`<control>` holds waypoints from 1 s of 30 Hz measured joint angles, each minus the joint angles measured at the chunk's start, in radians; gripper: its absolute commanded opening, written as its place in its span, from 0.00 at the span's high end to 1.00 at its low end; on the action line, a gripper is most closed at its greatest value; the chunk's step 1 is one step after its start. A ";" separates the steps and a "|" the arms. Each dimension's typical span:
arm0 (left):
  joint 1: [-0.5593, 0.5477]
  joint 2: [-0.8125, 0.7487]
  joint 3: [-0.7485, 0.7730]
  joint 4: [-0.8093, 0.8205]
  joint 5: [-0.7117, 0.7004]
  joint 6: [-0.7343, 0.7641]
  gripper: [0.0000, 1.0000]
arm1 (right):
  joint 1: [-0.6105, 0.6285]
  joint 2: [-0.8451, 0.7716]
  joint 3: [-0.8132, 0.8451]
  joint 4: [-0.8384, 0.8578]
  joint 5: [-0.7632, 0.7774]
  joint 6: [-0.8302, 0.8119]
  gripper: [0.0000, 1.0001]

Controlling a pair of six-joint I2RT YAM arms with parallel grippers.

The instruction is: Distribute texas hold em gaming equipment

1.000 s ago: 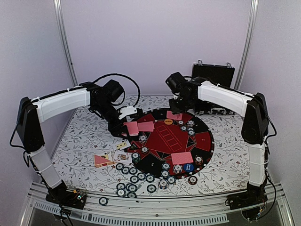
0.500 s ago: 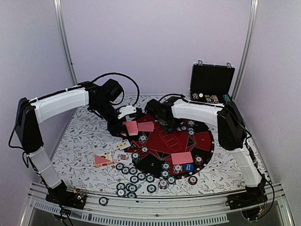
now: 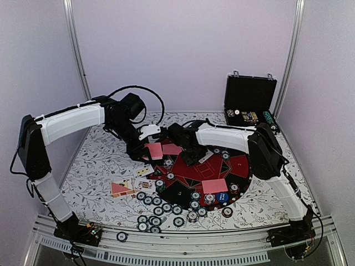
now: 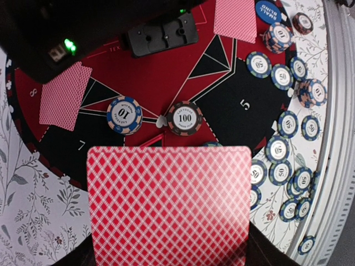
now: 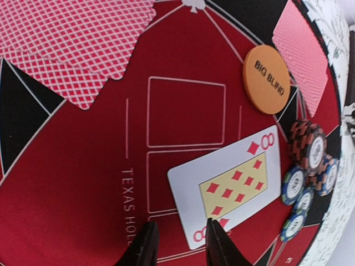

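Card and deck matter: eight of diamonds (image 5: 228, 185) face-up at mat (image 5: 83, 183) centre, just ahead of right gripper (image 5: 178, 244) (the nearer one), jaws spread, card's long axis diagonal to them. Left gripper (image 3: 145, 151) pinches red-backed deck (image 4: 169, 205) over mat's left rim.

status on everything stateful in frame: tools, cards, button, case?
left tool, shut on red-backed deck
right tool, open, fingertips at the near end of the eight of diamonds
eight of diamonds, face up, lying on the mat
big blind button, label up, on the mat
pair of cards, face down on the mat
black case, lid open and upright
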 measured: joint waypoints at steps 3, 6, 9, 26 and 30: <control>0.000 0.000 0.000 0.000 0.000 0.000 0.86 | 0.000 0.004 0.000 0.010 -0.052 0.005 0.47; 0.000 0.000 0.000 -0.001 0.000 0.000 0.86 | -0.008 0.001 -0.002 0.039 -0.119 0.008 0.46; 0.000 0.000 0.000 -0.001 0.000 0.000 0.86 | -0.035 -0.028 -0.043 0.091 -0.223 0.021 0.46; 0.000 0.000 0.000 -0.001 0.000 0.000 0.86 | -0.301 -0.373 -0.603 0.435 -0.752 0.144 0.46; 0.000 0.000 0.000 -0.001 0.000 0.000 0.86 | -0.303 -0.375 -0.631 0.459 -0.797 0.152 0.46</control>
